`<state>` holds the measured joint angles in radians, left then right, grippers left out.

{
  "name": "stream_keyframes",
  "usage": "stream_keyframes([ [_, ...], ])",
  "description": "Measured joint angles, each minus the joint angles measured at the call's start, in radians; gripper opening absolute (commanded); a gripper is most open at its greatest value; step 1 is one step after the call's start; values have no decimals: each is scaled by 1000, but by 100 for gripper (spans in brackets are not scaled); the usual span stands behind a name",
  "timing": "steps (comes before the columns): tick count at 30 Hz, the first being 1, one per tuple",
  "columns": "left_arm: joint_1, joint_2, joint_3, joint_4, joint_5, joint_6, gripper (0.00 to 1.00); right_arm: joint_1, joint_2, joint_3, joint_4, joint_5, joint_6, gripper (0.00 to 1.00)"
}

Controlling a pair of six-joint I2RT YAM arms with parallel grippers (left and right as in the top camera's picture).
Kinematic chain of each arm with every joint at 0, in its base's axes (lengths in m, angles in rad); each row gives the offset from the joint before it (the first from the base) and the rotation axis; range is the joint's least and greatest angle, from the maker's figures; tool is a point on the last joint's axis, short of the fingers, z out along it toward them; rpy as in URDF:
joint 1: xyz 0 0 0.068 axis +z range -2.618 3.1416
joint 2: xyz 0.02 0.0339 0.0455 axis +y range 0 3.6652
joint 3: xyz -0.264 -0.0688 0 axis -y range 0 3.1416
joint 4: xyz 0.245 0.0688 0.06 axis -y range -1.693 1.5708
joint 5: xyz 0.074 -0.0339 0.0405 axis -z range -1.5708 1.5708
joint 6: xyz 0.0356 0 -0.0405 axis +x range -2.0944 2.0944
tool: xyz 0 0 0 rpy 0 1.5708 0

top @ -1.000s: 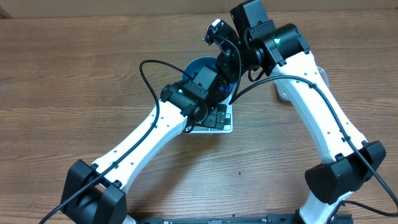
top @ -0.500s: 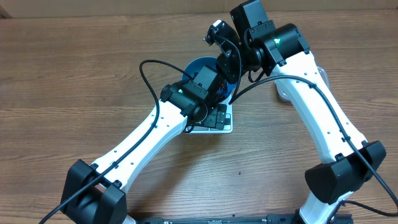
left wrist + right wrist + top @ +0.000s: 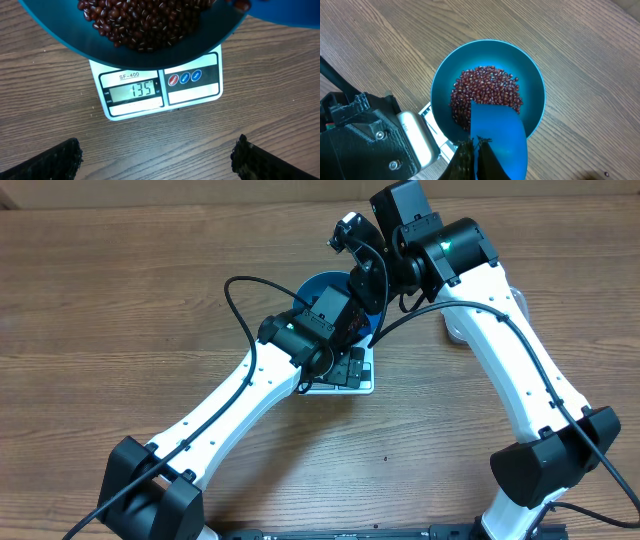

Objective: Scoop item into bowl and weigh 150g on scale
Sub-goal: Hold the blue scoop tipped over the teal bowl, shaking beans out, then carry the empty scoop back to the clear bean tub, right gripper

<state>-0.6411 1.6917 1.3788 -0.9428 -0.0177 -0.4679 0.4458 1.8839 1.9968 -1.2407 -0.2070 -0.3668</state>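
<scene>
The bright blue bowl stands on the white scale and holds a heap of dark red-brown beans. The scale's display reads 135. My right gripper is shut on the handle of a small blue scoop, whose mouth hangs over the near side of the bowl, above the beans. My left gripper is open with nothing between its fingers and hovers over the front part of the scale. From overhead, both arms cover most of the bowl and the scale.
The left arm's wrist block sits close beside the bowl, over the scale. A clear tub lies at the right, mostly hidden behind the right arm. A black cable loops left of the bowl.
</scene>
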Motion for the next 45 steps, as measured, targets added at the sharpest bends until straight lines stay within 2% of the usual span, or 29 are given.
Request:
stream_keyframes([
  [28, 0, 0, 0, 0, 0, 0, 100, 0, 0, 0, 102, 0, -2, 4],
  [39, 0, 0, 0, 0, 0, 0, 100, 8, 0, 5, 120, 5, -108, 4],
  [45, 0, 0, 0, -7, 0, 0, 100, 80, 0, 18, 159, 144, -156, 4],
])
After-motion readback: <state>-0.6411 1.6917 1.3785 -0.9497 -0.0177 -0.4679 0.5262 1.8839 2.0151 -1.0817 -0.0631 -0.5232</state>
